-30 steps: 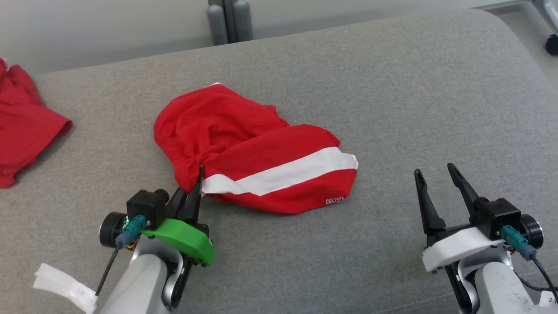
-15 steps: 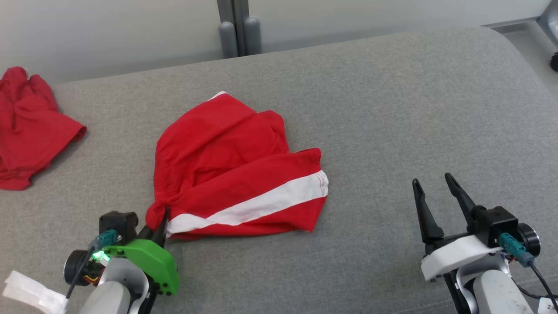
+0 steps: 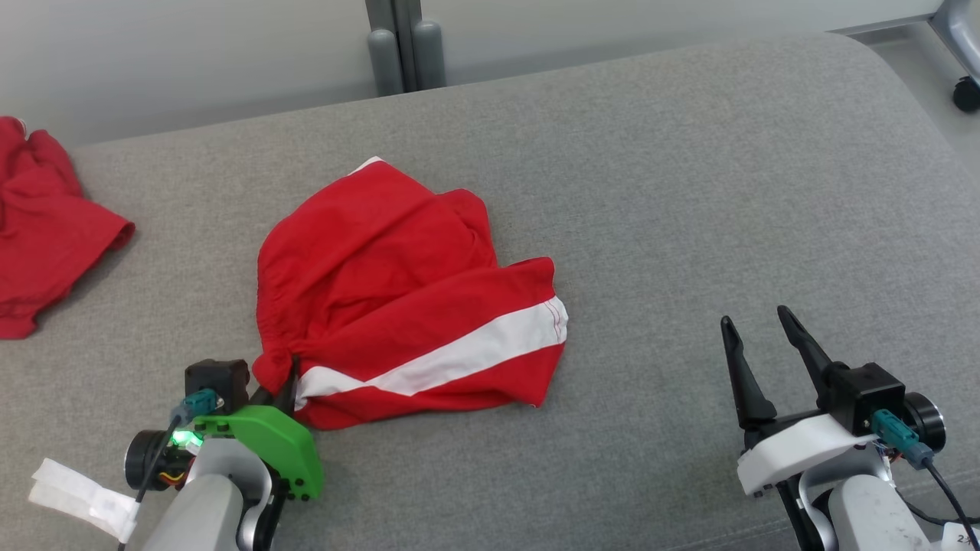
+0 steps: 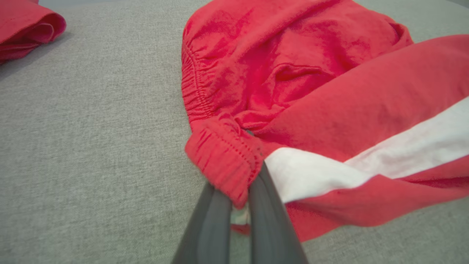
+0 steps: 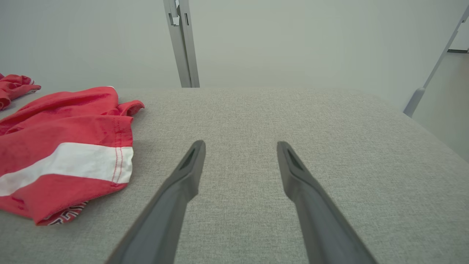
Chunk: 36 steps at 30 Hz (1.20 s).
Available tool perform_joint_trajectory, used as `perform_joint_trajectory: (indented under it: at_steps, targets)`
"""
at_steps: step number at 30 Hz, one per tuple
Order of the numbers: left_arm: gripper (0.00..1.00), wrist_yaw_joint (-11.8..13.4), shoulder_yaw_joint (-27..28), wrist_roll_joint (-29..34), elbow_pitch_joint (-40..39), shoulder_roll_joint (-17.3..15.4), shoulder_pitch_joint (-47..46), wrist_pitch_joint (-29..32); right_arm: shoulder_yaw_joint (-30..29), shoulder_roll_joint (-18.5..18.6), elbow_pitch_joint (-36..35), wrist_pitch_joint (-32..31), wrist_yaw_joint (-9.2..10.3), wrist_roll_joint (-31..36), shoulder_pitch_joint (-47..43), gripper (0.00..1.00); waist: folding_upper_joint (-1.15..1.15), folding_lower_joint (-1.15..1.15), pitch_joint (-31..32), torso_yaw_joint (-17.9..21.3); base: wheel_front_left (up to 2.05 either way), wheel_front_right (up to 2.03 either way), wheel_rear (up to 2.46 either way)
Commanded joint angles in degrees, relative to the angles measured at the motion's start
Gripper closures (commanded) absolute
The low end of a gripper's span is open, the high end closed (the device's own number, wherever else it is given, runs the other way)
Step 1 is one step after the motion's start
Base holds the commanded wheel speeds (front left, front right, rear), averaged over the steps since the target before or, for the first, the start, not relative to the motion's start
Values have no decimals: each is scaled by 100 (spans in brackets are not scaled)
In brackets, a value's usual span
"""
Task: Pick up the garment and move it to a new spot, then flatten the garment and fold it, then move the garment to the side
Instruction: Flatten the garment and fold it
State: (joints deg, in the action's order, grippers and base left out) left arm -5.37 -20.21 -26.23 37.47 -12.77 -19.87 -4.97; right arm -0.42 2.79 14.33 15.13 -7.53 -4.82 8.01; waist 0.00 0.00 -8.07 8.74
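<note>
So, your left pincer clamped on garment waistband; right pincer apart. Garment crumpled on desk: relocation likely underway; flatten, fold, side-move left for you.

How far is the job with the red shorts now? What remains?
Done: the left gripper is shut on the waistband of the red shorts. In hand: the move; the shorts lie crumpled on the grey table top. Left: flattening, folding, putting aside. The right gripper is open, apart from them.
</note>
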Motion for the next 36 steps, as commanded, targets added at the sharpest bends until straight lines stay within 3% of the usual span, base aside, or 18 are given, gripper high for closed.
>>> perform_joint_trajectory:
  at_steps: [1,2,15,27,36]
  targets:
    - [9,-24,-11,13,69,28,-84,-84,8,20,14,3,8,13,1,0,0,0,25,-14,0,0,0]
    - [0,-27,-19,25,99,23,-92,-138,4,20,17,3,8,11,-7,0,0,0,36,-24,0,0,0]
    - [0,65,48,-139,-180,165,603,-816,-85,20,29,3,8,-27,-139,0,0,0,237,-310,0,0,0]
    - [0,276,553,-25,-1319,384,1278,-1026,-77,20,-38,2,8,33,-136,0,0,0,493,-435,0,0,0]
    - [0,81,1116,401,-2024,759,1829,-1018,-64,19,-100,2,8,65,-220,0,0,0,759,-406,0,0,0]
